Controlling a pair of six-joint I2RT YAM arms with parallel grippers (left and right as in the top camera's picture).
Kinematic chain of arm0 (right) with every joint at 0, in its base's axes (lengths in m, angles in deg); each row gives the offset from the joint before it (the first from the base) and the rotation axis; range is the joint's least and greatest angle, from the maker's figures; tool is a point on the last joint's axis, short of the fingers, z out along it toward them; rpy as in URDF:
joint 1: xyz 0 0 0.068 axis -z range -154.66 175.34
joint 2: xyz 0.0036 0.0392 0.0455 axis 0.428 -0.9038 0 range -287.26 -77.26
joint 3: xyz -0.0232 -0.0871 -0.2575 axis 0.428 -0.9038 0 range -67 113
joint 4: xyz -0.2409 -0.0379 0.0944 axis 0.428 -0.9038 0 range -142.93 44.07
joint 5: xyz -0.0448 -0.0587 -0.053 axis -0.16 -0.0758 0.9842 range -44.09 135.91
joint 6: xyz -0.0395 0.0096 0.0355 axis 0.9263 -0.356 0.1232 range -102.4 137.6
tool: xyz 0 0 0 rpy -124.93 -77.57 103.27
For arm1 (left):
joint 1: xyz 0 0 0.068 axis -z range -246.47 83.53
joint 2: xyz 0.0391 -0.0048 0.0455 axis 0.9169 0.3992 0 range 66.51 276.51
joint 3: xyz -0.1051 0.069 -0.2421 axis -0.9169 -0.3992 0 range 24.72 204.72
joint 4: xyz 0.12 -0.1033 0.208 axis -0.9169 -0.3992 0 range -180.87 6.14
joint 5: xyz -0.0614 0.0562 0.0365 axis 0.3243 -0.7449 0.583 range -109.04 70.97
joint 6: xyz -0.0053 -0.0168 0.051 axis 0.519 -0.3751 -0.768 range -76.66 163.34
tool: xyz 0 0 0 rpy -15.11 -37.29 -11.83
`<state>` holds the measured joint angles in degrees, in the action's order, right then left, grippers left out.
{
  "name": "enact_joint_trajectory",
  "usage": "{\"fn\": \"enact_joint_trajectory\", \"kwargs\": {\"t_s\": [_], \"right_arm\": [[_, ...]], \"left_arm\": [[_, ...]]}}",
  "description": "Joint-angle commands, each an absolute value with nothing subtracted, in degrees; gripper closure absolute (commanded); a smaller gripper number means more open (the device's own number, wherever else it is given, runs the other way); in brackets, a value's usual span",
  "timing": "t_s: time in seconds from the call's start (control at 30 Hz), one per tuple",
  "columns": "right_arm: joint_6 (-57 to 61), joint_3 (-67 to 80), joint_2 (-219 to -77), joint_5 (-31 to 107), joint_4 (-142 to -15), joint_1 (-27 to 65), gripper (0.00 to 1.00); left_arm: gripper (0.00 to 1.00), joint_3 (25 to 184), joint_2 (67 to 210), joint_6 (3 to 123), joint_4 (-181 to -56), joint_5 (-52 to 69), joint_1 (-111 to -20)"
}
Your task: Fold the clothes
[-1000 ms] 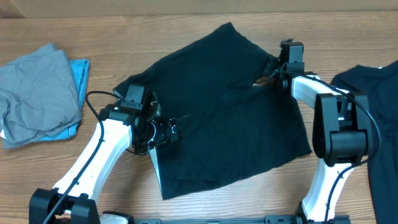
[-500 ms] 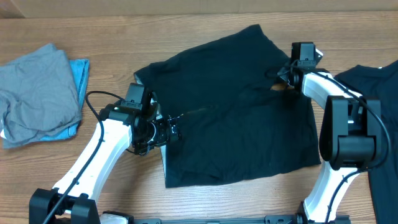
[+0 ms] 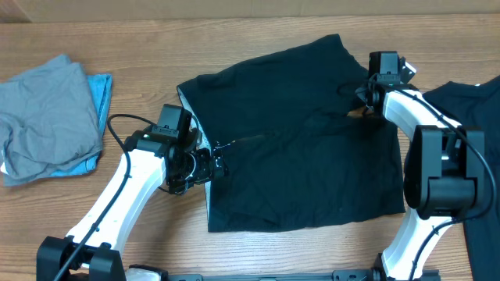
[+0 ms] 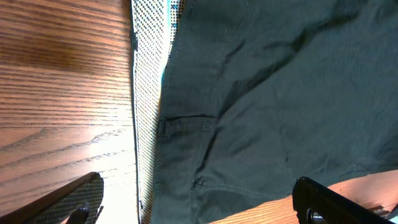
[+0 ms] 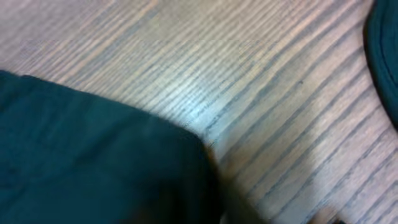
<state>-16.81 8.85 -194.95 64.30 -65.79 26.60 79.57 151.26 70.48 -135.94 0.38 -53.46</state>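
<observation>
The black pants (image 3: 297,156) of the clothes lie spread across the middle of the table. My left gripper (image 3: 209,162) hovers open over their left edge, and in the left wrist view its fingers (image 4: 74,199) stand wide on either side of the dark fabric (image 4: 280,93) and its dotted white lining (image 4: 146,93). My right gripper (image 3: 358,105) is low at the pants' upper right corner. The right wrist view is blurred: it shows the dark cloth corner (image 5: 93,162) on wood, with the jaws lost in shadow.
A grey garment (image 3: 47,109) lies bunched on a light-blue piece (image 3: 100,90) at the far left. Another black garment (image 3: 469,101) lies at the right edge, and its rim (image 5: 385,56) shows in the right wrist view. Bare wood borders the pants at front and back.
The right gripper has moved right with the pants' upper corner, and the cloth slid right and lies squarer and flatter. The left arm has stayed put.
</observation>
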Motion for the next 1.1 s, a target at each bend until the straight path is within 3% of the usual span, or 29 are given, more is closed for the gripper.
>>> {"fn": "enact_joint_trajectory", "kwargs": {"t_s": [0.0,0.07,0.37,0.63,0.9,1.07], "right_arm": [[-10.08,8.89,-191.36,61.59,-63.56,27.34,0.11],[-6.74,8.94,-190.40,59.15,-62.86,27.34,0.00],[2.84,9.27,-182.10,46.27,-65.24,27.34,0.00],[-0.22,13.79,-169.29,46.27,-85.11,29.33,0.00],[-3.89,14.45,-160.28,49.27,-105.40,38.27,0.00],[-3.78,14.38,-161.77,37.64,-112.78,46.49,0.00]], "left_arm": [[0.00,80.37,151.05,71.20,-135.83,-0.16,-53.70],[0.00,80.37,151.05,71.20,-135.83,-0.16,-53.70],[0.00,80.37,151.05,71.20,-135.83,-0.16,-53.70],[0.00,80.37,151.05,71.20,-135.83,-0.16,-53.70],[0.00,80.37,151.05,71.20,-135.83,-0.16,-53.70],[0.00,80.37,151.05,71.20,-135.83,-0.16,-53.70]]}}
